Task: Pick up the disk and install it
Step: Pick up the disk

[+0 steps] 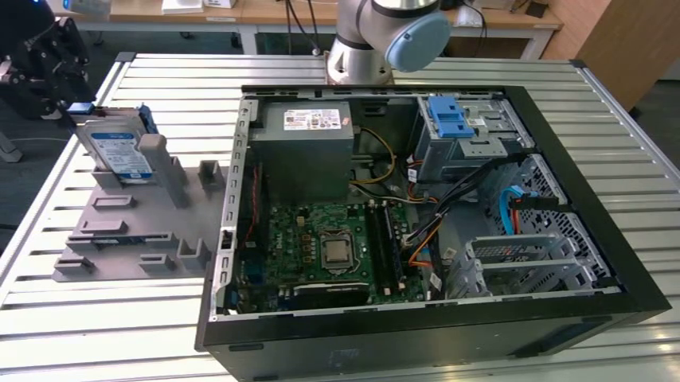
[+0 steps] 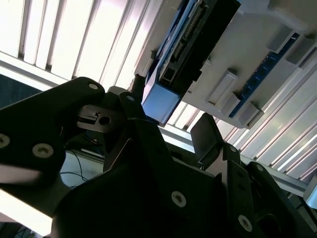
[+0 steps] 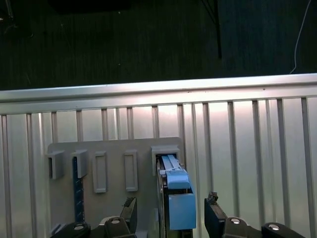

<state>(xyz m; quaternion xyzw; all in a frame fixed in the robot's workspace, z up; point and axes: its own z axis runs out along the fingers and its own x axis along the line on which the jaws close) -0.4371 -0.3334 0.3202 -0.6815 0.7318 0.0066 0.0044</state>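
Gripper (image 3: pixel 171 207): black, two-fingered, fingers (image 3: pixel 130 207) apart. One finger stands on each side of the blue end tab (image 3: pixel 181 210) of the disk (image 1: pixel 115 153), and both wrist views show a gap at either pad, so nothing is clamped. The disk: silver with a blue-and-white label, standing on edge in a slot of the grey fixture plate (image 1: pixel 127 235) at the exterior view's left, its upper end between the fingertips. Step in hand, by judgement: the grasp, not yet closed. Handling note: the fingers are best centred on the tab and squared to the disk's flat faces before closing. An offset grip on so thin an upright piece would likely tilt it against the slot's post (image 1: pixel 152 155), while a draw straight along the slot should avoid binding. Surface: slatted aluminium table (image 1: pixel 107 326), carrying the fixture plate. Just beside the plate, toward the exterior view's right, lies an open computer case (image 1: pixel 638 306) with its motherboard (image 1: pixel 330 239), grey power supply (image 1: pixel 308 135) and a drive cage with a blue latch (image 1: pixel 451 119). Room: arm base (image 1: pixel 367 48) behind the case, desks (image 1: pixel 266 12) beyond it, dark floor (image 3: pixel 148 44) past the table edge.
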